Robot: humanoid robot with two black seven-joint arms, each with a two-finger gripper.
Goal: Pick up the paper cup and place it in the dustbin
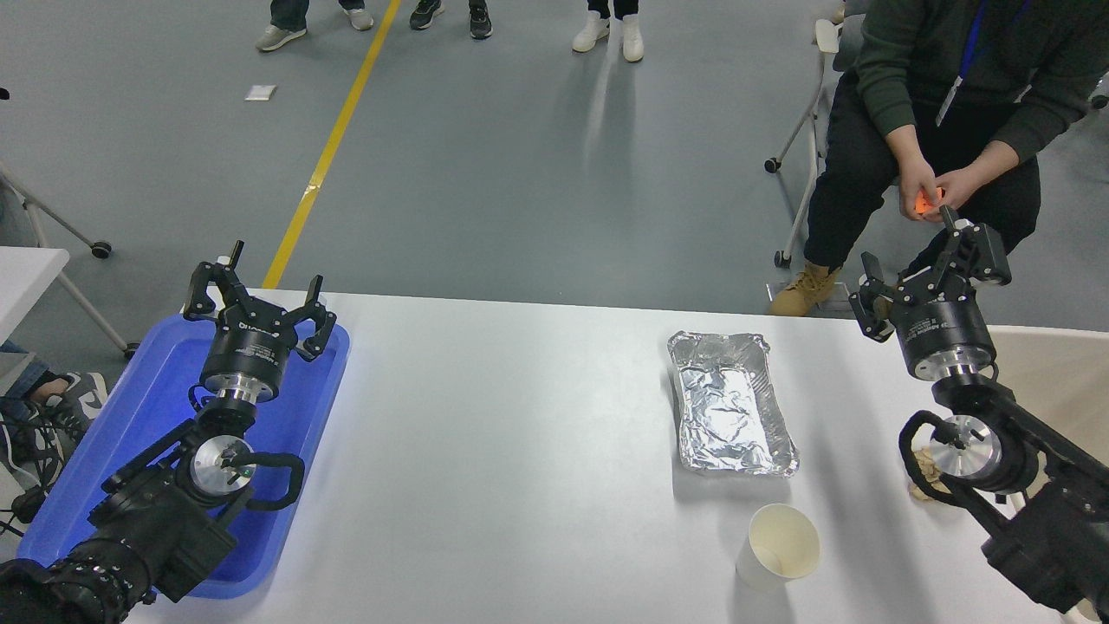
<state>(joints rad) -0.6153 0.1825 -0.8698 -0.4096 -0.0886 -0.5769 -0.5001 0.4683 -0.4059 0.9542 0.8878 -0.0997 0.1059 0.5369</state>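
The white paper cup [777, 548] stands upright near the table's front edge, right of centre, its cream inside showing. The beige dustbin [1053, 373] sits at the right edge, mostly hidden behind my right arm. My right gripper [931, 260] is open and empty, raised over the table's far right edge, well behind and to the right of the cup. My left gripper [258, 290] is open and empty, parked over the blue tray [130, 433] at the lower left.
A silver foil tray [730, 403] lies behind the cup. A crumpled tan paper wad [925, 477] lies by my right arm. A seated person [944, 121] is at the far right holding something orange. Other people's feet show at the top.
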